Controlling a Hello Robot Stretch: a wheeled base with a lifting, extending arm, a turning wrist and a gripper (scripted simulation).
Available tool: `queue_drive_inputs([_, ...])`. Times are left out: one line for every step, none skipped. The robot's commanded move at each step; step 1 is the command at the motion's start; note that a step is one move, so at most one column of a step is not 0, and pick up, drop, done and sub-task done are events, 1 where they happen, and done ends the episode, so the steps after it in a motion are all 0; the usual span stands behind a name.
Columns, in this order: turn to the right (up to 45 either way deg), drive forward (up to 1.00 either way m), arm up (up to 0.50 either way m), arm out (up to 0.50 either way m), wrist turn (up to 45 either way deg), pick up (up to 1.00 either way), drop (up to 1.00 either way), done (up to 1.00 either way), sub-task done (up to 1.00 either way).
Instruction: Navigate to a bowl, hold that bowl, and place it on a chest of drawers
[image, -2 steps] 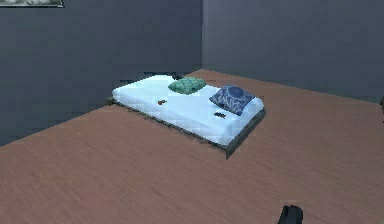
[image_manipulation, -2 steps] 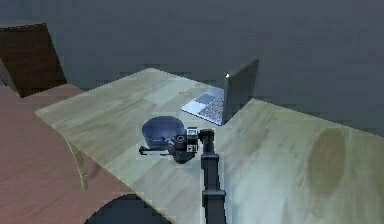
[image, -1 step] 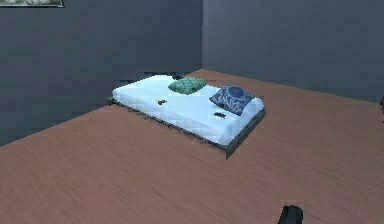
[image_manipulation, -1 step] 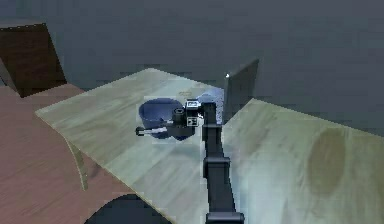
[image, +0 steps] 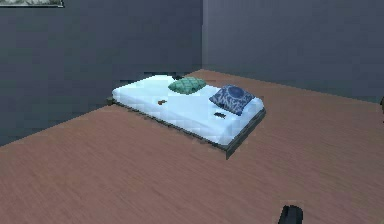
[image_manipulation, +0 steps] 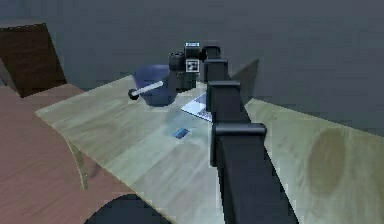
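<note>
A blue-grey bowl (image_manipulation: 153, 79) shows at the far part of a light wooden table (image_manipulation: 120, 140) in the arm side view. The dark arm bar rises from the bottom edge to two white marker squares. Left of them is the gripper (image_manipulation: 150, 90), its thin fingers (image_manipulation: 156, 88) reaching across the bowl's front. With the bowl right at the gripper's far end over the tabletop, I cannot tell whether the gripper holds anything. A brown wooden piece of furniture (image_manipulation: 30, 55) stands at the arm side view's upper left.
On the table lie a small blue object (image_manipulation: 181, 132), a flat white-and-blue paper (image_manipulation: 198, 108) and a dark upright panel (image_manipulation: 246, 78). The forward view has a low white bed (image: 170, 108) with a green pillow (image: 186, 86) and a blue pillow (image: 233, 97), and wide wooden floor (image: 120, 170).
</note>
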Motion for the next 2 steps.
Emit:
queue_drive_inputs([0.0,0.00,0.00,0.00,-45.0,0.00,0.00,0.00,0.00])
queue_drive_inputs([0.0,0.00,0.00,0.00,-45.0,0.00,0.00,0.00,0.00])
